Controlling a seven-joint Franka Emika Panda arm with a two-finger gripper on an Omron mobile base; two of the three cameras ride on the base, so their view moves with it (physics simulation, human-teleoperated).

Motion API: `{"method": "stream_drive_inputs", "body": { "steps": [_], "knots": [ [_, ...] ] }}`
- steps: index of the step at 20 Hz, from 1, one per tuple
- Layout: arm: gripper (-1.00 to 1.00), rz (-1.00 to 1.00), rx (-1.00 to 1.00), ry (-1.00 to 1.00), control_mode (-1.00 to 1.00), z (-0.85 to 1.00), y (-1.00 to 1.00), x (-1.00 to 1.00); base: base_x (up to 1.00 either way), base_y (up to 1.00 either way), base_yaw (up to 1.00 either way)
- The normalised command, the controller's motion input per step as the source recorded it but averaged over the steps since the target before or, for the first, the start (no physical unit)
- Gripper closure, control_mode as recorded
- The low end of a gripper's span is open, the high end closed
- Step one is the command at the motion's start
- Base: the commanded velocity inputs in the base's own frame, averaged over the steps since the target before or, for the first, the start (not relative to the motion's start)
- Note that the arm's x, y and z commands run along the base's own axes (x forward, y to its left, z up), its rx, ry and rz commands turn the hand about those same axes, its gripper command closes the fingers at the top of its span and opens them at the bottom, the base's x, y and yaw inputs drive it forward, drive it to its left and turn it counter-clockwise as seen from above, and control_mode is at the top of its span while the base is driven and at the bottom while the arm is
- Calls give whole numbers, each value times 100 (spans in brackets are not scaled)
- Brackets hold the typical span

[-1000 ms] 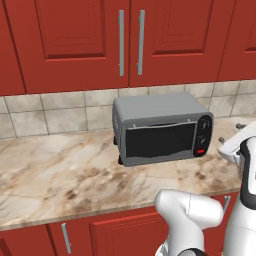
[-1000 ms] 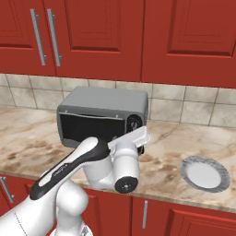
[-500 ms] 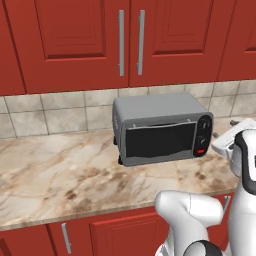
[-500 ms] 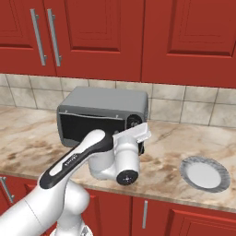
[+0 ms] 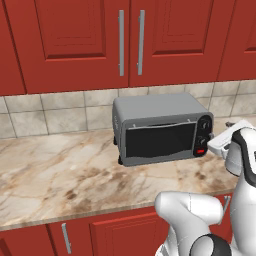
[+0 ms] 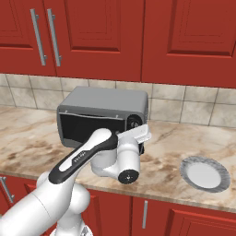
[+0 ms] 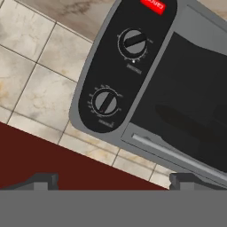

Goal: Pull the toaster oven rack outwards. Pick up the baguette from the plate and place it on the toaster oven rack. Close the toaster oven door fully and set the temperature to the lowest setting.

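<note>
Here the toaster oven (image 5: 162, 127) is seen mid-frame with its door (image 5: 159, 140) shut; the plate (image 6: 204, 172), lower right, lies bare. The hand (image 7: 111, 179) is spread open.

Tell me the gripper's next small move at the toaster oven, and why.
Probably ease the open gripper forward toward the upper knob: the toaster oven door looks shut, the plate is bare, so temperature seems to be what remains. Which knob sets it is unreadable.
</note>
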Motion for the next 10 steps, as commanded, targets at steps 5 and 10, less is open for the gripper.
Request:
{"method": "stream_drive_inputs", "body": {
  "steps": [5, 10],
  "knots": [
    [-100, 0, 6, 0, -100, -3, 0, 15, 0, 0, 0],
    [-100, 0, 7, 0, -100, -4, 0, 15, 0, 0, 0]
  ]
}}
